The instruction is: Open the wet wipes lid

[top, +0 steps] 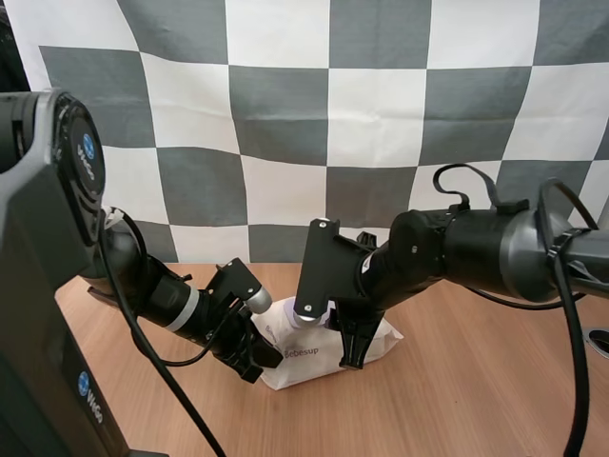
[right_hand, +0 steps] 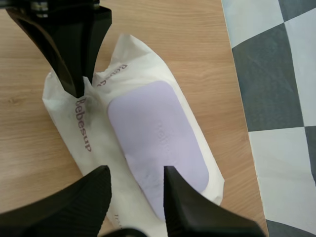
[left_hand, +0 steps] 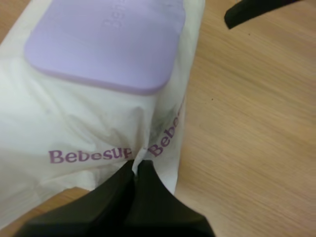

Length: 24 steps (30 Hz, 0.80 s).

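A white pack of wet wipes (top: 309, 364) marked "Bebesup" lies on the wooden table (top: 476, 381). Its lilac lid (right_hand: 158, 143) lies flat and closed on top of the pack (right_hand: 89, 148). My left gripper (left_hand: 135, 165) is shut, pinching a fold of wrapper at the end of the pack (left_hand: 74, 133), just short of the lid (left_hand: 106, 39). In the high view that gripper (top: 255, 365) meets the pack's left end. My right gripper (right_hand: 136, 173) hangs open over the lid's near end, one finger on each side. In the high view it (top: 348, 347) sits above the pack's right part.
Bare wood surrounds the pack on all sides. A small round fitting (top: 599, 340) sits at the table's right edge. My left arm's large upper link stands at the near left.
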Each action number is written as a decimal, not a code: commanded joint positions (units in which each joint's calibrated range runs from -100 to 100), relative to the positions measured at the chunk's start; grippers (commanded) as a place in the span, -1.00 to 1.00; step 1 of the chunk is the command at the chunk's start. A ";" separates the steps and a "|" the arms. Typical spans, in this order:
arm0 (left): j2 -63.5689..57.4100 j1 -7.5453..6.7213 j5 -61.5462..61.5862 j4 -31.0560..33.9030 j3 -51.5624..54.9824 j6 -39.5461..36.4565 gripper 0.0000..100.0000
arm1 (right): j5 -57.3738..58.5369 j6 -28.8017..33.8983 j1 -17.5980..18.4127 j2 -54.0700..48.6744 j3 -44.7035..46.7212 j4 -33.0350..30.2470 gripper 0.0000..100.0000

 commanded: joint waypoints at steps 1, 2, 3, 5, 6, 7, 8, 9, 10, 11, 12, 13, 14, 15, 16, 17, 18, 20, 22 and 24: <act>0.05 0.01 0.64 -0.10 0.08 -2.05 -1.00 | -0.86 0.06 0.01 0.86 -0.09 0.04 0.20; 0.05 0.01 0.64 -0.10 0.08 -2.05 -1.00 | -1.36 0.06 0.01 1.44 -0.09 -0.11 0.20; 0.05 0.01 0.26 0.04 0.08 -2.05 -1.00 | -2.57 0.06 0.01 1.91 -0.09 -0.49 0.20; 0.05 0.01 0.04 0.16 0.08 -2.19 -1.00 | -4.58 0.06 0.01 2.98 -0.09 -0.76 0.20; -0.07 0.01 0.04 0.27 0.08 -2.18 -1.00 | -5.41 0.06 0.01 3.41 -0.09 -0.76 0.20; -0.20 0.01 -0.19 0.30 0.08 -2.18 -1.00 | -5.82 0.06 0.01 4.02 -0.09 -1.23 0.20; -0.57 0.01 -0.35 0.30 0.08 -2.18 -1.00 | -5.96 0.06 0.01 4.21 -0.09 -2.17 0.20; -0.95 0.01 -0.68 0.30 0.08 -2.18 -1.00 | -5.96 0.06 0.01 4.53 -0.09 -2.76 0.19; -1.54 0.01 -1.12 0.30 0.08 -2.18 -1.00 | -5.96 0.06 0.01 4.68 -0.09 -4.02 0.18; -2.22 0.01 -1.08 0.30 0.08 -2.18 -1.00 | -5.96 0.37 0.01 4.95 -0.09 -5.21 0.14; -3.02 0.01 -1.08 0.30 0.08 -2.18 -1.00 | -5.96 0.37 0.01 4.95 -0.09 -5.78 0.14; -3.55 0.01 -1.23 0.30 0.08 -2.18 -1.00 | -5.96 0.37 0.01 4.95 -0.09 -5.97 0.13; -4.85 0.01 -1.45 0.30 0.08 -2.18 -1.00 | -6.01 0.37 0.01 4.95 -0.09 -6.07 0.13; -5.52 0.01 -1.93 0.30 0.08 -2.18 -1.00 | -6.01 0.37 0.01 4.95 -0.09 -6.22 0.13; -6.33 0.01 -2.27 0.30 0.08 -2.18 -1.00 | -6.01 0.37 0.01 4.95 -0.09 -6.48 0.13; -6.92 0.01 -2.27 0.30 0.08 -2.18 -1.00 | -6.58 0.37 0.01 4.95 -0.09 -6.60 0.13; -7.36 0.01 -2.27 0.30 0.08 -2.18 -1.00 | -7.21 0.37 0.01 4.95 -0.09 -6.60 0.13; -7.79 0.01 -2.02 0.30 0.08 -2.27 -1.00 | -8.18 0.37 0.01 4.95 -0.09 -6.22 0.13; -7.82 0.01 -1.92 0.30 0.08 -2.91 -1.00 | -8.98 0.37 0.01 4.95 -0.09 -5.36 0.12; -7.82 0.01 -1.25 0.52 0.08 -2.91 -1.00 | -10.01 0.37 0.01 4.95 -0.09 -5.10 0.09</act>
